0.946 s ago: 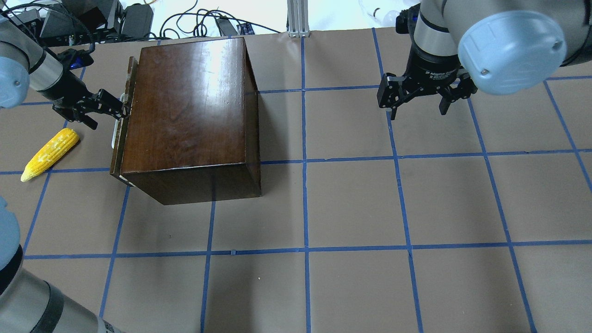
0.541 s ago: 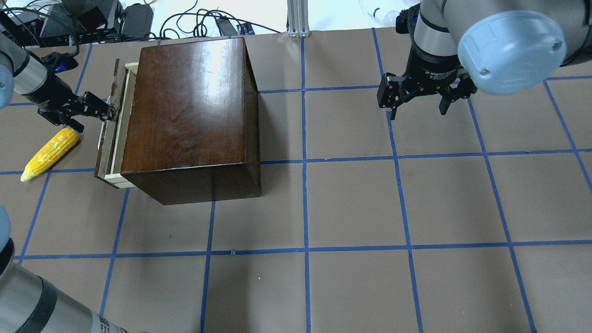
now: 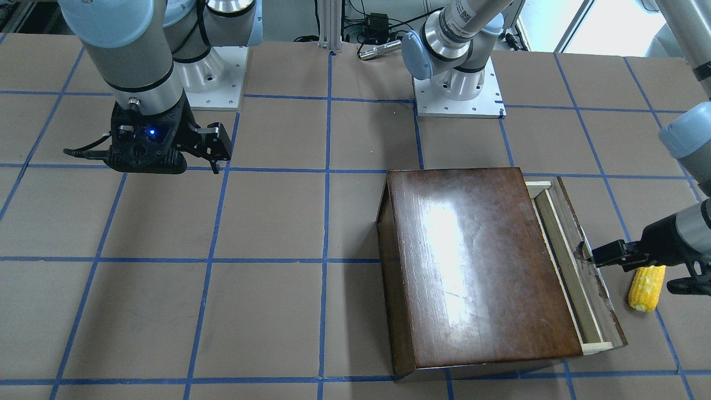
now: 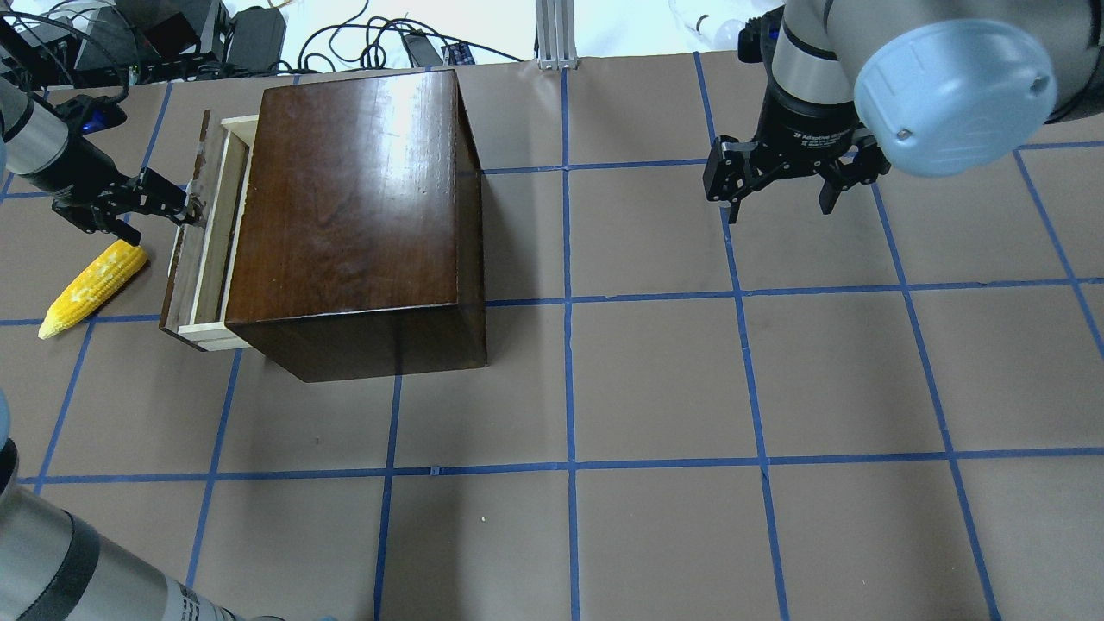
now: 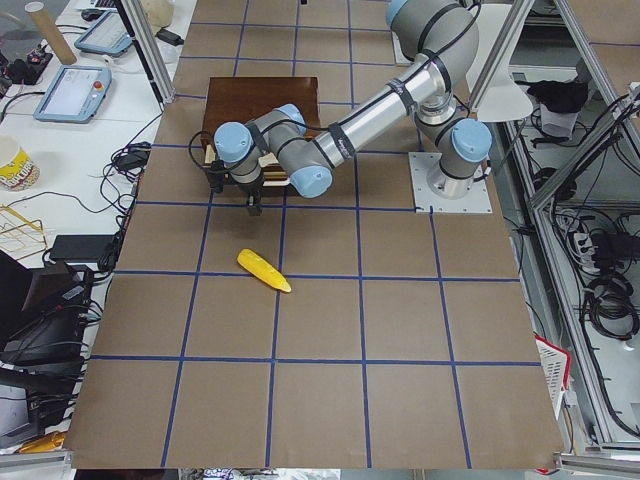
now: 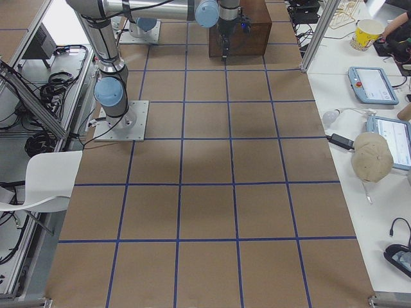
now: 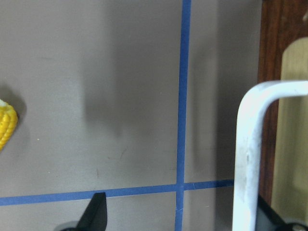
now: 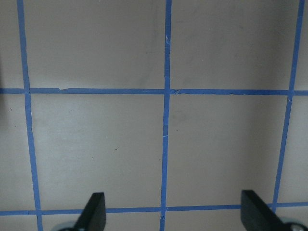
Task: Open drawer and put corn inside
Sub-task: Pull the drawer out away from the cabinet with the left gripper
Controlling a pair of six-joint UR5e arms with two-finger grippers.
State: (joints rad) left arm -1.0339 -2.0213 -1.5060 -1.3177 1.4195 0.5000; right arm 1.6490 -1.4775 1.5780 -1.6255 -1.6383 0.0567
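The dark-brown box [image 4: 354, 198] stands at the table's far left. Its drawer [image 4: 211, 241] sticks out partway on the left side, showing pale wood behind the scuffed front panel [image 4: 177, 276]; it also shows in the front-facing view [image 3: 572, 266]. My left gripper [image 4: 164, 220] is open, with one finger hooked behind the white handle [image 7: 250, 144]. The yellow corn [image 4: 90, 289] lies on the table just left of the drawer front, under my left gripper, and shows in the front-facing view [image 3: 646, 287]. My right gripper [image 4: 780, 203] is open and empty, hovering over the table's far right.
The table is brown paper with a blue tape grid [image 4: 569, 302]. Cables and electronics [image 4: 172, 34] lie beyond the far edge behind the box. The robot bases [image 3: 458, 89] sit at the near edge.
My left gripper has moved left with the handle, and the drawer has slid out from nearly shut to partway open. The corn and the right arm have not moved.
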